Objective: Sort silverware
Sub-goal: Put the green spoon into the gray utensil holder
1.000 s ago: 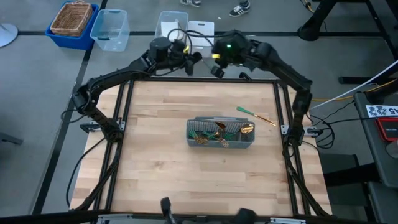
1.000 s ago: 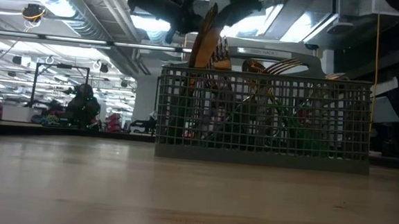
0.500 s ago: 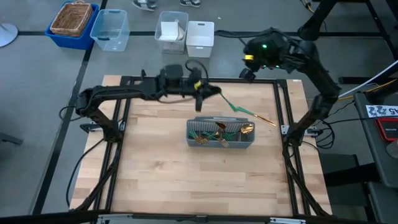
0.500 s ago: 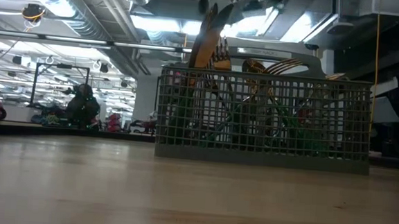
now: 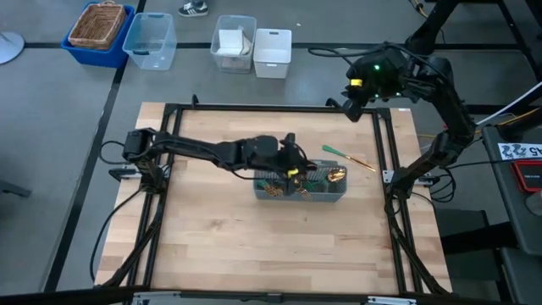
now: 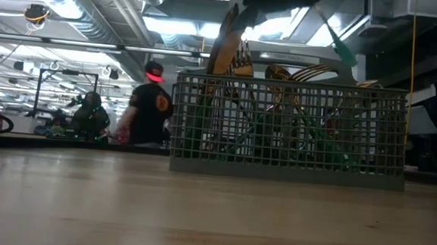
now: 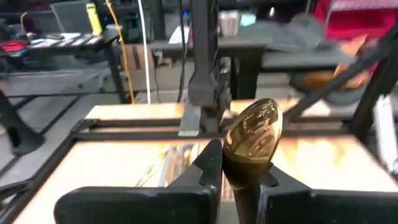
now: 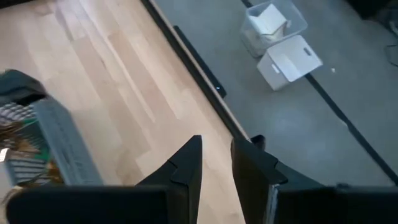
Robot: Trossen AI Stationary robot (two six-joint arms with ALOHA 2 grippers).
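1. The left tool [image 5: 292, 161] hung over the caddy [image 5: 339, 195], near its middle, fingers pinched on a gold spoon [image 7: 252, 140] by the neck just below the bowl.
2. In the left wrist view the bowl stood up above the fingers, so the spoon's long axis ran roughly upright and the handle pointed down toward the cells; the handle itself was hidden.
3. The caddy lay straight below the tool, holding most of the silverware [image 6: 234, 59], handles down and heads up.
4. One teal-handled piece [image 5: 347, 156] lay slantwise on the worktop [image 5: 212, 246], just behind the caddy's right end.
5. The right tool [image 5: 350, 108] waited over the far right corner, fingers a little apart and empty, the nearer arm for that stray piece.
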